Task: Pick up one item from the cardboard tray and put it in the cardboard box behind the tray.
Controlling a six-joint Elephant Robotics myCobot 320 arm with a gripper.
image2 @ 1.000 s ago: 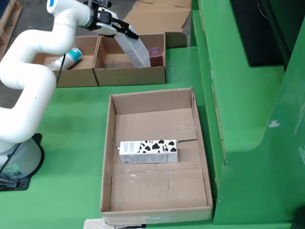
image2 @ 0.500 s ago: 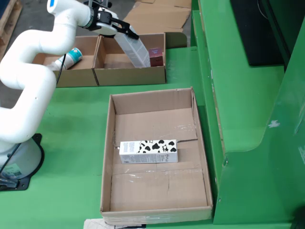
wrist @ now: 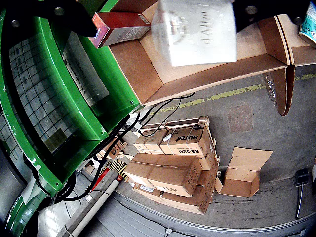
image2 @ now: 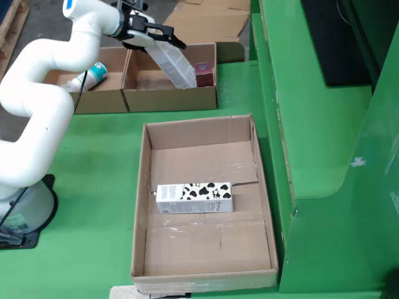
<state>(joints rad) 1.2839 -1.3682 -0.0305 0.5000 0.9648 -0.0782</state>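
In the fixed view, my gripper (image2: 154, 32) is above the right compartment of the cardboard box (image2: 171, 98) behind the tray. Its jaws stand spread wider than the clear plastic pack (image2: 176, 64), which hangs tilted just below them with its lower end down in the compartment. In the wrist view the pack (wrist: 195, 32) touches only the right finger (wrist: 269, 12). A gap separates it from the left finger (wrist: 74, 17). A cow-patterned carton (image2: 194, 198) lies in the cardboard tray (image2: 149, 180).
A dark red box (image2: 203, 71) stands in the same compartment, also seen in the wrist view (wrist: 121, 25). A teal-capped bottle (image2: 92, 75) lies in the left compartment. A raised green ledge (image2: 312, 124) runs along the right of the tray.
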